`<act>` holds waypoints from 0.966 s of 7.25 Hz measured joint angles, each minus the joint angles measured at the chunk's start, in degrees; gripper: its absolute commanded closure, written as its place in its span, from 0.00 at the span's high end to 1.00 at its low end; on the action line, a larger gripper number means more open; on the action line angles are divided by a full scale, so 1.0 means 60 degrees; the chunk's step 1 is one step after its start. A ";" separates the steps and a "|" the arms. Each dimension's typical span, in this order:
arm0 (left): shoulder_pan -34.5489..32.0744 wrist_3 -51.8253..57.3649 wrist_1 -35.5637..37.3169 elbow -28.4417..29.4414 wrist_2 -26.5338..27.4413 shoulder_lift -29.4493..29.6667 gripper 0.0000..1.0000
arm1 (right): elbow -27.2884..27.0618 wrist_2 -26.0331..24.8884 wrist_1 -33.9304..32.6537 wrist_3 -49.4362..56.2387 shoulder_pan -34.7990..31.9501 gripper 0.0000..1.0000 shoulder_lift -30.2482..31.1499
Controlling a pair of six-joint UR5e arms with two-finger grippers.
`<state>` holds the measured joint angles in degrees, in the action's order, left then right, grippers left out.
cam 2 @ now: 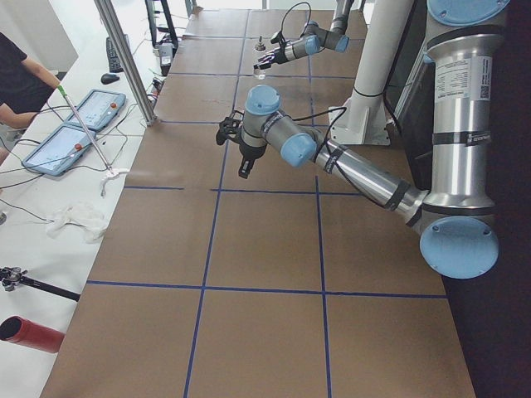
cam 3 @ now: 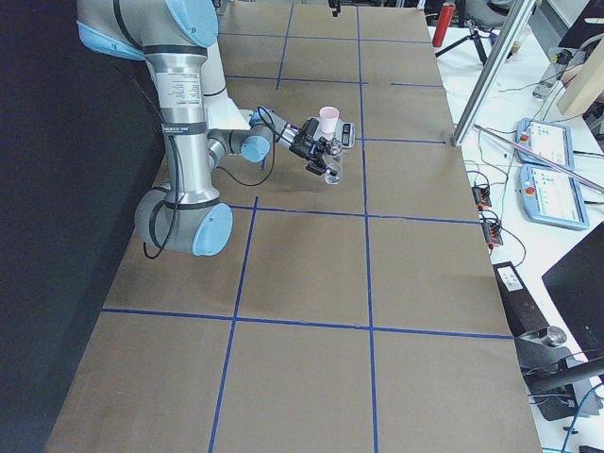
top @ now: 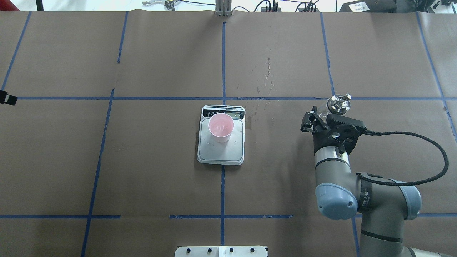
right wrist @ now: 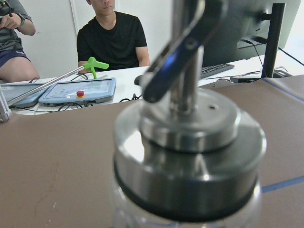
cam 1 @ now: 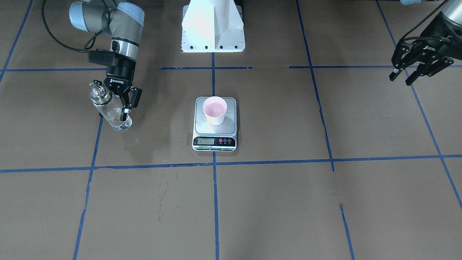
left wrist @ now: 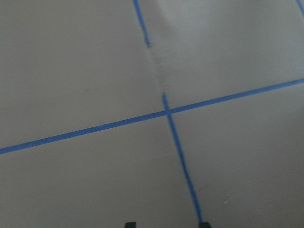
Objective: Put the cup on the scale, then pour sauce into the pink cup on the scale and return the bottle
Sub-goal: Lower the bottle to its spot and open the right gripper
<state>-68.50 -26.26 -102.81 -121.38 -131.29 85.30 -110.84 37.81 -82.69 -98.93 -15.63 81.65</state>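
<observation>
The pale pink cup [cam 1: 214, 110] stands upright on the silver plate of the scale [cam 1: 202, 128] at the table's middle; both also show in the overhead view, the cup [top: 221, 127] on the scale [top: 221, 153]. My right gripper [cam 1: 117, 110] is shut on the clear glass bottle [cam 1: 108, 108], held tilted, its base well above the table, well to the side of the scale. Its metal pourer cap fills the right wrist view [right wrist: 185, 156] and shows overhead [top: 339, 102]. My left gripper [cam 1: 402, 76] is open and empty, high and far from the scale.
The white robot base mount [cam 1: 213, 32] stands behind the scale. Blue tape lines [cam 1: 216, 202] grid the brown table. Small splash marks [cam 1: 169, 155] lie beside the scale. Operators and tablets [right wrist: 78, 92] are at a side desk beyond the table's edge.
</observation>
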 measured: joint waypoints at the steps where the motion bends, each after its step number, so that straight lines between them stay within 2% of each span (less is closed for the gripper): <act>1: -0.0119 0.0235 0.0083 0.0087 -0.0044 -0.0139 0.54 | 0.0084 0.0041 0.0002 -0.0030 -0.0001 0.00 0.0263; 6: -0.0228 0.0363 0.0192 0.0195 -0.0087 -0.0226 0.54 | 0.0951 0.0607 0.1261 0.0009 0.0027 0.00 0.0596; 7: -0.0228 0.0363 0.0189 0.0196 -0.0090 -0.0227 0.54 | 0.0954 0.0606 0.1286 0.0036 0.0018 0.41 0.0617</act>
<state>-69.87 -24.08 -101.67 -120.20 -131.82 83.94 -105.12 41.44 -74.98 -98.71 -15.52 85.35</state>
